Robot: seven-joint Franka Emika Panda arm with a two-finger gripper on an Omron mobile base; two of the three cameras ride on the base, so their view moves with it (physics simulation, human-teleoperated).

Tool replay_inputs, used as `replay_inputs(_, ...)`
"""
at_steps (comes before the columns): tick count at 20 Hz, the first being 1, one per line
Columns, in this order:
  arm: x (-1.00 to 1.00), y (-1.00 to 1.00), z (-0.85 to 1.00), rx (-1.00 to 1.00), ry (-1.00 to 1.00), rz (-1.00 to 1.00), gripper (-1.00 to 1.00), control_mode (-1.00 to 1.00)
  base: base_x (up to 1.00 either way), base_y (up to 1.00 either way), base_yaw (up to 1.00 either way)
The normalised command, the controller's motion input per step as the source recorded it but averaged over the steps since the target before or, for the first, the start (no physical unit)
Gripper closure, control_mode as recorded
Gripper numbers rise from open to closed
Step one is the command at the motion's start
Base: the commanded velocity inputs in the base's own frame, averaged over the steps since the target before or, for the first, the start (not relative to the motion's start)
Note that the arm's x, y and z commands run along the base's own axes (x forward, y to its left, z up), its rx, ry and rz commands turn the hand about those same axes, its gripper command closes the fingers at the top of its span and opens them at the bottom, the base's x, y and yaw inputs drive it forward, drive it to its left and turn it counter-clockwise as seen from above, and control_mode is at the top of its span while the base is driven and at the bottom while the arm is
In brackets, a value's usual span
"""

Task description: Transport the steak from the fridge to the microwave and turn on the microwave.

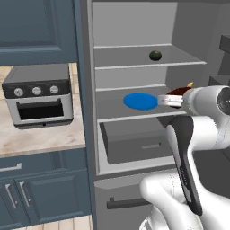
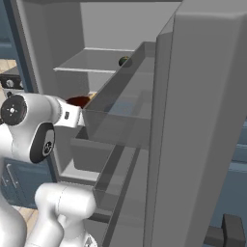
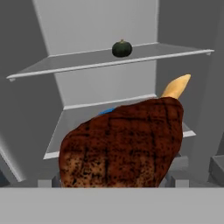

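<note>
The fridge (image 1: 134, 27) stands open, and my arm reaches onto its middle shelf. The steak (image 1: 178, 92), reddish-brown with a pale bone tip, sits between my gripper's (image 1: 162, 99) fingers, just right of the blue plate (image 1: 140, 101) and off it. My gripper is open around the steak. In the hand view the steak (image 3: 127, 144) looms close and hides the fingertips, with a sliver of the plate (image 3: 107, 111) behind it. From the right base view the steak (image 2: 78, 101) shows just above my hand. The microwave is out of view.
A dark green ball (image 1: 155, 55) rests on the shelf above. A grey drawer (image 1: 134, 139) sits below my hand. The open fridge door (image 2: 202, 120) with its bins stands close on the right. A small silver oven (image 1: 38, 96) stands on the counter to the left, among blue cupboards (image 1: 40, 193).
</note>
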Motion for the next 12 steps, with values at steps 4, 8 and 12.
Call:
replay_inputs(4,-0.02,0.0,0.0,0.0,0.06,0.04,1.0,-1.0,0.0,0.0,0.0)
replay_inputs(8,0.0,0.0,0.0,0.0,0.0,0.01,1.0,-1.0,0.0,0.0,0.0)
replay_inputs(12,0.0,0.04,0.0,-0.03,0.0,0.0,1.0,-1.0,0.0,0.0,0.0)
